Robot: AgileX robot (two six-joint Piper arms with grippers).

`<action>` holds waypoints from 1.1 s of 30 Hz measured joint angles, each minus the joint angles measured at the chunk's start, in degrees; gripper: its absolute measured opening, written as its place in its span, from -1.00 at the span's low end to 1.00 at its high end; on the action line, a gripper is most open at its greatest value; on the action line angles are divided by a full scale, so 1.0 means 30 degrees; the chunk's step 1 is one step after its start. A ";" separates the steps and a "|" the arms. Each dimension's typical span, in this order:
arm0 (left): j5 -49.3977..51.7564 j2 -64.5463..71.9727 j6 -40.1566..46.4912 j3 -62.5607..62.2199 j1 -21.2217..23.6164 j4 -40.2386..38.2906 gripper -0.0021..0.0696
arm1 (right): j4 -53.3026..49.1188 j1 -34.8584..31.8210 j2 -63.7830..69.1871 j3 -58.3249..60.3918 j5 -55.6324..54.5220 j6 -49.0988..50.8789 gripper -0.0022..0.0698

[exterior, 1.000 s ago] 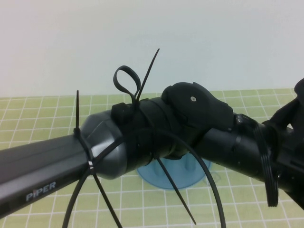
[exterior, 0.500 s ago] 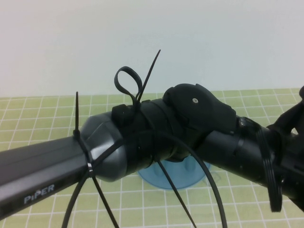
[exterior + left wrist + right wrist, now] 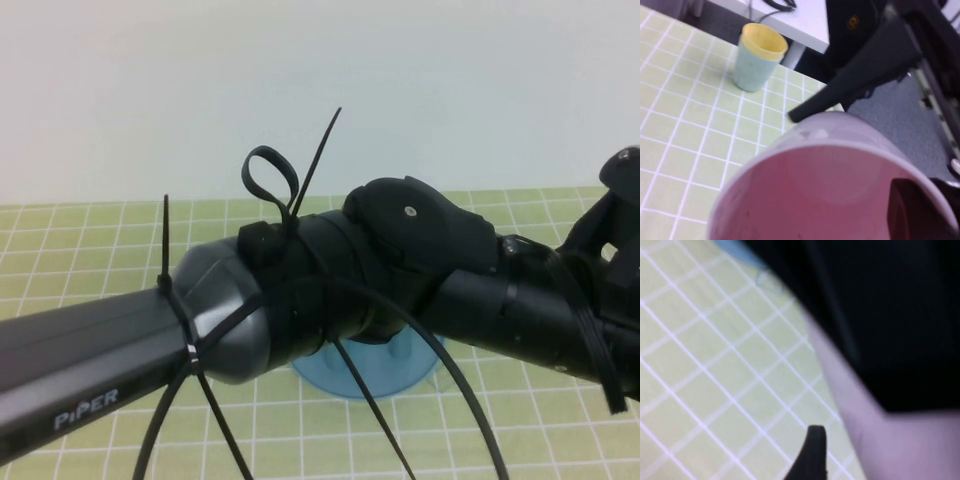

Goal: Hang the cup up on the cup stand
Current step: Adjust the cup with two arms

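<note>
- Green checked mat (image 3: 80,240) across the whole table, serving as the work surface under both arms.
- Left arm (image 3: 100,360) coming in from 8 o'clock in the high view, bending at the centre toward 3 o'clock and hiding most of the work; the two grippers probably brought together over one spot so both could reach the same cup.
- Cup stand (image 3: 365,378) just below the bend, toward 6 o'clock of the frame centre. Only a slice of the blue tray and the feet of two pegs showing, no cup visible on it.
- Cup (image 3: 840,180), pink, filling the left wrist view with its mouth toward that camera, off the mat, apparently tilted for turning over onto a peg. Not hung yet.
- Light blue cup (image 3: 757,57) with yellow inside, upright on the mat well apart from the pink one, not in play.
- Left gripper (image 3: 927,215) clamped on the cup's wall, one finger inside the rim: carrying it alone, by the look of it.
- Right gripper (image 3: 815,452) near the cup; jaws judged spread, the visible finger clear of the pink wall, gripping nothing.
- Black cable ties (image 3: 270,175) on the left arm, binding its wiring.
</note>
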 joint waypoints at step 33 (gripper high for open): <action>0.0420 0.0000 0.6889 0.0000 0.2722 -0.8588 -0.94 | -1.8735 0.0000 -0.3325 -0.0484 -1.1408 3.9808 0.95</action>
